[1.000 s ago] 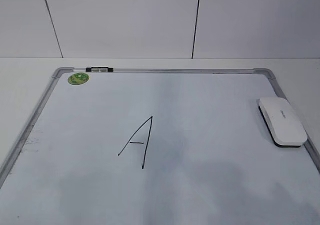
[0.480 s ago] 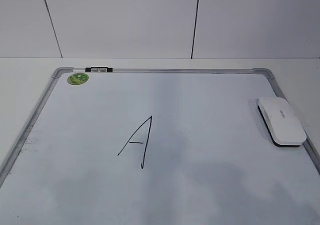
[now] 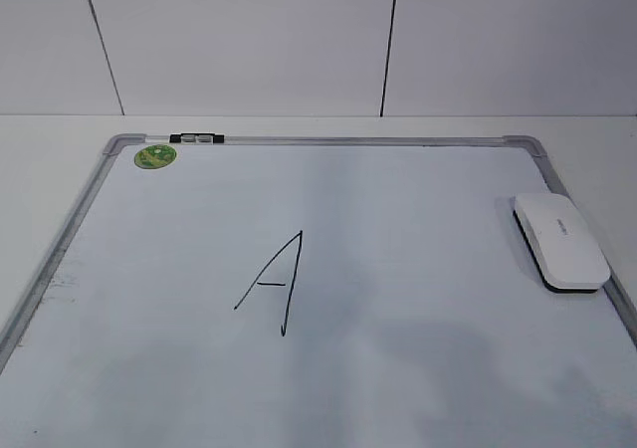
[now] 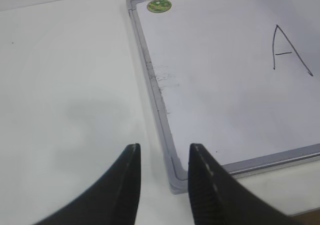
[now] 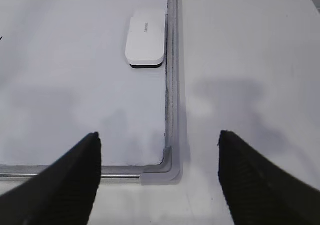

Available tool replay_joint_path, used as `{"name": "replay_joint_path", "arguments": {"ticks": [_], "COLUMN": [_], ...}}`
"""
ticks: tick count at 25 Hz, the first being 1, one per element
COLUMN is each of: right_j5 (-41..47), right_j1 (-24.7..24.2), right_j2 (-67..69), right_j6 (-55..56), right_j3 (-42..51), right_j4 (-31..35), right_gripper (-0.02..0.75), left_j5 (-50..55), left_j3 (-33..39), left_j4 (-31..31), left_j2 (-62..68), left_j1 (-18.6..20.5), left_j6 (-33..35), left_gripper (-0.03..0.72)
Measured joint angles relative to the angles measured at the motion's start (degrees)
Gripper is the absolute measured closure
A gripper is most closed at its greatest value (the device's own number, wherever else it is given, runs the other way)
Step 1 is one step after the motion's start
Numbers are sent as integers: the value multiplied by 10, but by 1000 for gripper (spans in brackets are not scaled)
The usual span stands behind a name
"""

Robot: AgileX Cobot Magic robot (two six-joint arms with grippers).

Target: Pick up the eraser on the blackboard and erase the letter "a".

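The erasing is not yet done, and the letter meant is the capital one: the board (image 3: 398,209) shows only a tall capital "A" (image 3: 274,284) near its middle, and no lowercase letter can be found in any view. That "A" still remains to wipe.

The eraser (image 3: 560,241) lies flat on the board at about 3 o'clock, just beside the right frame rail, felt side down, and nothing grips it. In the right wrist view it sits at 11 o'clock from the right gripper (image 5: 159,172), well apart from it; that gripper's jaws are spread wide and empty over the board's near corner. The left gripper (image 4: 164,177) hangs over the opposite near corner, jaws parted a little, holding nothing.

A green sticker (image 3: 155,155) and a black clip (image 3: 197,138) mark the far left corner.
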Motion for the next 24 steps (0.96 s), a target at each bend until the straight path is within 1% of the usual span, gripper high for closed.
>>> {"name": "replay_joint_path", "arguments": {"ticks": [2, 6, 24], "right_j5": [0, 0, 0], "right_j1": [-9, -15, -15], "right_j2": [0, 0, 0], "right_j6": [0, 0, 0], "right_j3": [0, 0, 0], "right_j4": [0, 0, 0], "right_gripper": [157, 157, 157], "left_j5": [0, 0, 0], "left_j3": [0, 0, 0], "left_j4": [0, 0, -1], "left_j2": [0, 0, 0], "left_j1": [15, 31, 32], "left_j6": [0, 0, 0], "left_gripper": [450, 452, 453]}}
